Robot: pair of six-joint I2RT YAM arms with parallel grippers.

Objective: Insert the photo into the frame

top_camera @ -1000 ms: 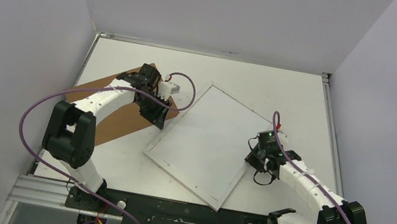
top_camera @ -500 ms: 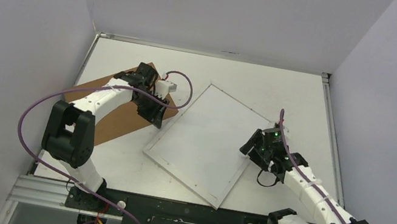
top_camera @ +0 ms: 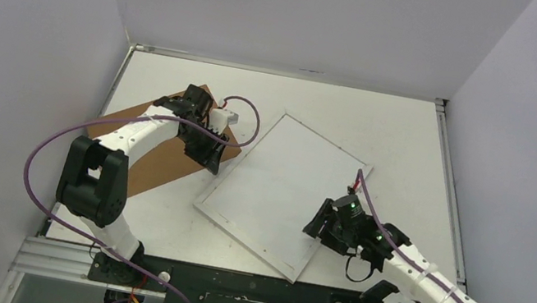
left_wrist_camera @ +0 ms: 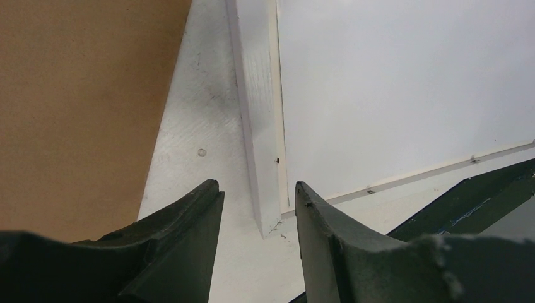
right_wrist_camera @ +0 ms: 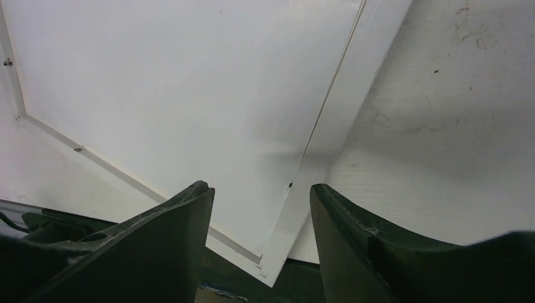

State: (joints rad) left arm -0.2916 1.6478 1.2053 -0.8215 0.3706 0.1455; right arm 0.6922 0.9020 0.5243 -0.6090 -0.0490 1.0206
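Two grippers, both with jaws spread and holding nothing, hover at opposite sides of the frame (left_wrist_camera: 257,126), which lies flat and askew at the middle of the table (top_camera: 394,132), one corner close to its near edge. The left gripper (left_wrist_camera: 257,189) straddles the frame's left rail, just beside the brown board (top_camera: 154,165) by the table's left edge, while the right gripper (right_wrist_camera: 262,189) straddles the right rail. A plain white sheet, perhaps the photo (top_camera: 276,186) face down, fills the frame.
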